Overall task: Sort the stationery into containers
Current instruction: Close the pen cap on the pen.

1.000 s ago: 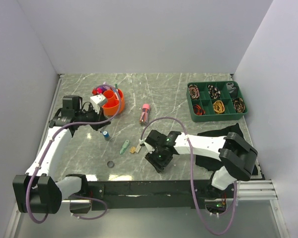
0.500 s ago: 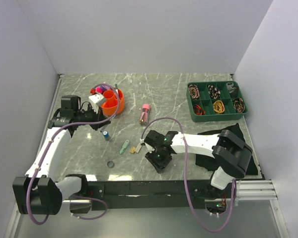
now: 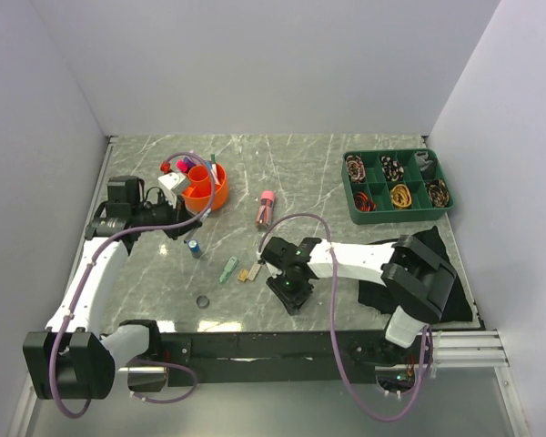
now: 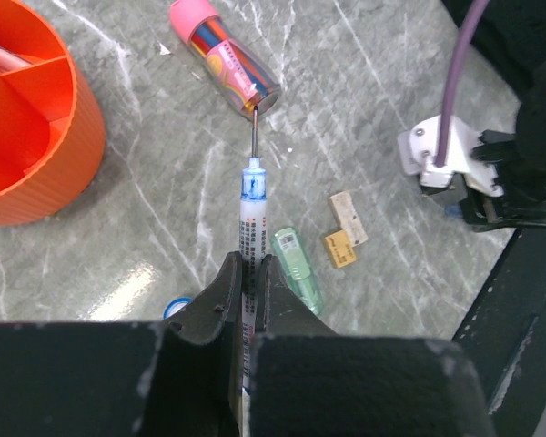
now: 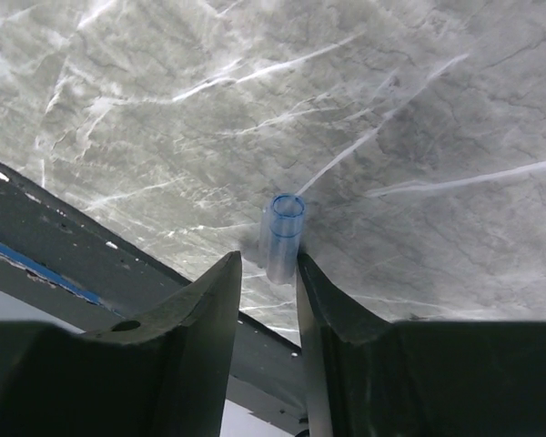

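Centrally, one white pen (image 4: 252, 214) is clamped by the left gripper (image 4: 247, 264) beside one green clip (image 4: 298, 270) and two eraser pieces (image 4: 346, 228); one blue tube (image 5: 284, 232) on the tabletop (image 5: 419, 109) is straddled loosely by the narrow-set right gripper (image 5: 269, 269).

My right jaws narrow while both arms drift left.

My right gripper (image 5: 267, 264) draws in on the small blue cylinder (image 5: 284, 232) at the centre of the wrist view, with a gap left on one side. That arm's elbow swings leftward at the overhead view's lower right. My left gripper (image 3: 171, 180) carries the thin white pen (image 4: 250, 218) a touch toward the upper left, beside the orange pot (image 3: 217, 196).
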